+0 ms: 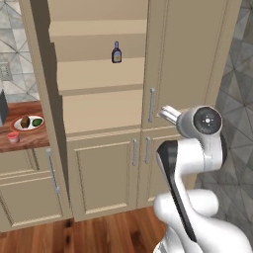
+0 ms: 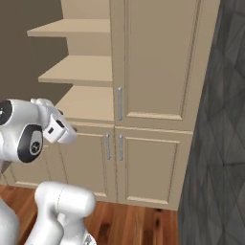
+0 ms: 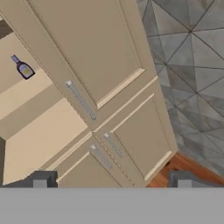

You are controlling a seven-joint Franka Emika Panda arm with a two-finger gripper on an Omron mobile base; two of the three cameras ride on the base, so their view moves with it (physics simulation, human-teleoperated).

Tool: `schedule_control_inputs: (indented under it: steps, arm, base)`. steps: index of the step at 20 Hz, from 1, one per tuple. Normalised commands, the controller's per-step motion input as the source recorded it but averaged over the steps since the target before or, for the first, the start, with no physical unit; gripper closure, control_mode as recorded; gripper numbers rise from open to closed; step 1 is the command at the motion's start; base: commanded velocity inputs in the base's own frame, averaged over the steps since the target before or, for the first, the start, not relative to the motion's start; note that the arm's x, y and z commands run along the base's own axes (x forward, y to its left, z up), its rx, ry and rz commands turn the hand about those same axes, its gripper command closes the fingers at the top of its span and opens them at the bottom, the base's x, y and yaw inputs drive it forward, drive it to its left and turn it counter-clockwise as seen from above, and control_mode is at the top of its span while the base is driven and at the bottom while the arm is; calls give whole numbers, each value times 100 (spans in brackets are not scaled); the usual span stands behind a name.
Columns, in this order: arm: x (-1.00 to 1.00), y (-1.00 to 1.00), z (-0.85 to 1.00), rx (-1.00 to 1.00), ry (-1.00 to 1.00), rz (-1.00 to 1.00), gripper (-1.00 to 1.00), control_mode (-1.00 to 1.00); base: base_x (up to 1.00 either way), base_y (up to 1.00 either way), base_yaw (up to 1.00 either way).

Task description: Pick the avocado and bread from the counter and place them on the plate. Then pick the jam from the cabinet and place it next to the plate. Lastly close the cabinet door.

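fingers (image 3: 112, 179) released, nothing held. white orange-rimmed plate (image 1: 28, 128) on the wood-grain table (image 1: 29, 141) carries brown bread chunk (image 1: 24, 121) and green avocado ball (image 1: 37, 121); red-pink jam jar (image 1: 13, 137) just beside it. open beige cabinet door (image 1: 42, 74) lies left of the hand, so closing needs a leftward reach.

Avocado (image 1: 36, 121), bread (image 1: 24, 121) on plate (image 1: 29, 128); jam (image 1: 13, 138) beside plate on counter (image 1: 29, 141); cabinet (image 1: 99, 99) left side open.
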Motion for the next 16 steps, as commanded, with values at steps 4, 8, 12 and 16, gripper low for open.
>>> schedule_control_inputs:
  steps: [4,8,12,16]
  arm:
    - [-57,28,4,-1,-28,0,-100,-100]
    - [-73,19,0,-3,-37,0,-100,-100]
    - [-72,12,-9,-2,-37,0,-100,-100]
    - [-57,12,-31,-5,-30,0,-100,-100]
  base:
    - [0,0,0]
    - [0,0,0]
    - [0,0,0]
    - [0,0,0]
